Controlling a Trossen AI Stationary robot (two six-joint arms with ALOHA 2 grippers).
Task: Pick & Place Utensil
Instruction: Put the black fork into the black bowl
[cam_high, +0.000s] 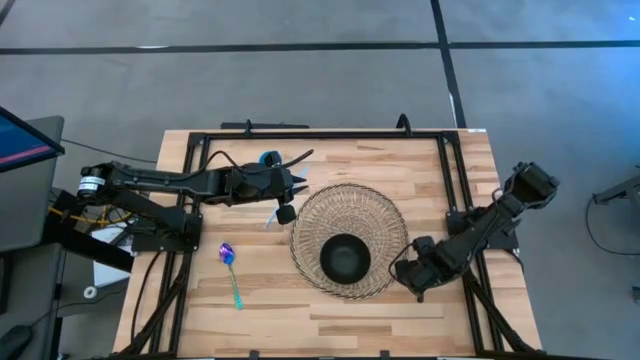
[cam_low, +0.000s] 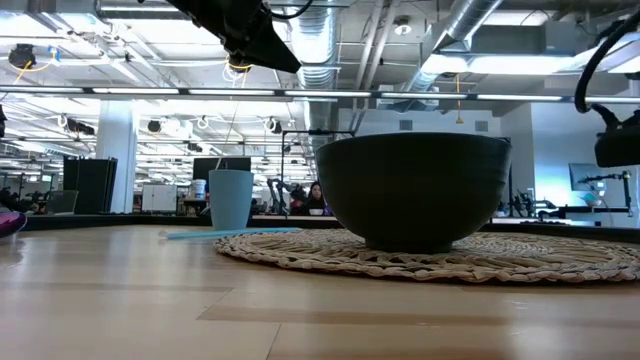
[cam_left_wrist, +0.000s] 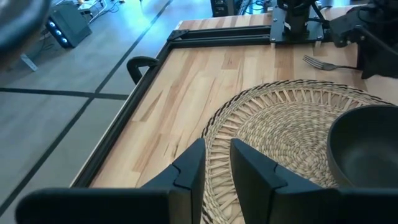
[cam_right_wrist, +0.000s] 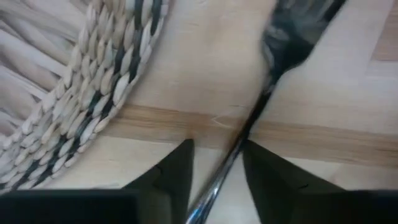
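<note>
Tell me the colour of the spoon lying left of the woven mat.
The spoon has an iridescent purple bowl and teal handle; high view shows it best.

Overhead looks straight down; the low camera sits at tabletop height; both share the woven mat (cam_high: 349, 241) and bowl (cam_low: 414, 190).

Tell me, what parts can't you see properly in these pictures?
- Fork: right wrist view cuts off both ends; blurred.
- Fork in high view: hidden under the right gripper.
- Spoon: low view's edge cuts it.
- Cup: mostly hidden under the left arm in high view.
</note>
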